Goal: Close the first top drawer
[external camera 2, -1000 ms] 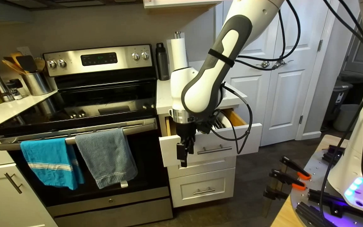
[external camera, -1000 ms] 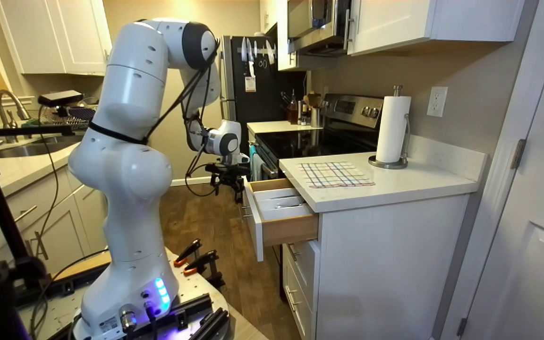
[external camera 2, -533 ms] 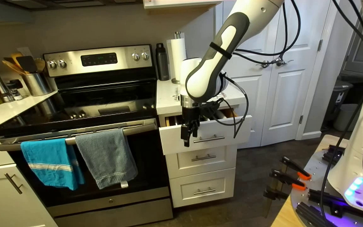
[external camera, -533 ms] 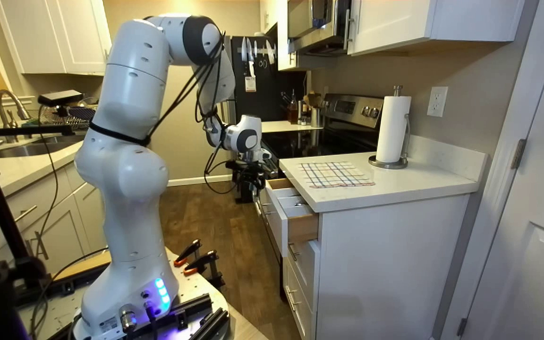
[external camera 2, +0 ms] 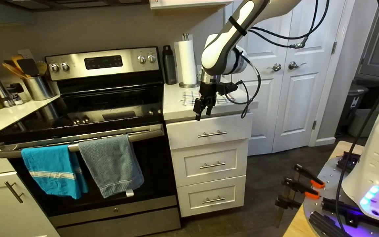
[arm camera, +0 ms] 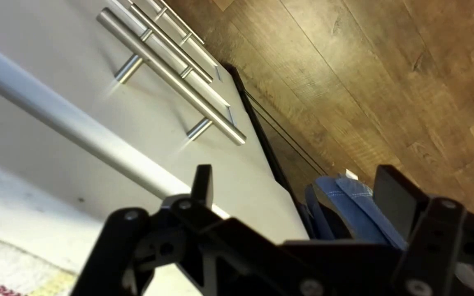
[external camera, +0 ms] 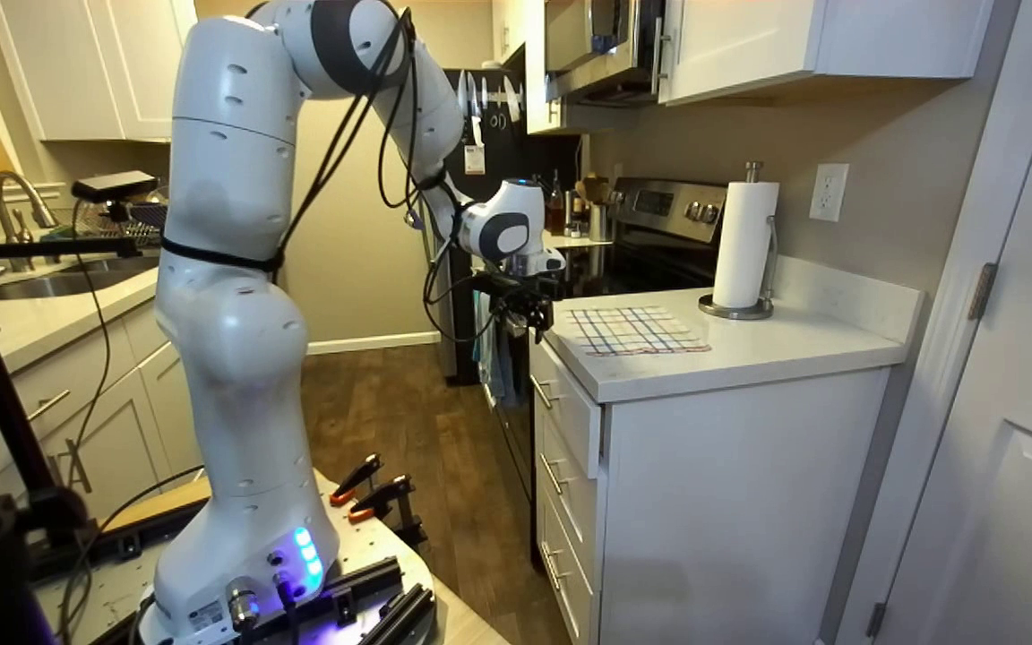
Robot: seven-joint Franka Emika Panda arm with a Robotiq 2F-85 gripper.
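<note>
The white top drawer (external camera: 570, 412) is pushed in, its front close to the cabinet, with a narrow dark gap at its side edge. It also shows in an exterior view (external camera 2: 209, 130) and in the wrist view (arm camera: 150, 123). Its inside is hidden. Its metal bar handle (external camera 2: 212, 134) also shows in the wrist view (arm camera: 171, 78). My gripper (external camera 2: 203, 113) is open and empty, pointing down at the drawer's top edge, above and left of the handle. In the wrist view the fingers (arm camera: 298, 193) are wide apart. I cannot tell whether a finger touches the drawer front.
A white counter (external camera: 749, 367) above the drawer bears a checkered cloth (external camera: 637, 331) and a paper towel roll (external camera: 744, 246). A stove (external camera 2: 110, 108) stands beside it, with a blue towel (external camera 2: 54, 169) and a grey towel (external camera 2: 110, 164) on its oven handle. Two closed drawers (external camera 2: 212, 164) lie below.
The top drawer has gone from well open to nearly flush, hiding its contents. My gripper has moved toward the cabinet and upward along with it. The gripper stays empty.
</note>
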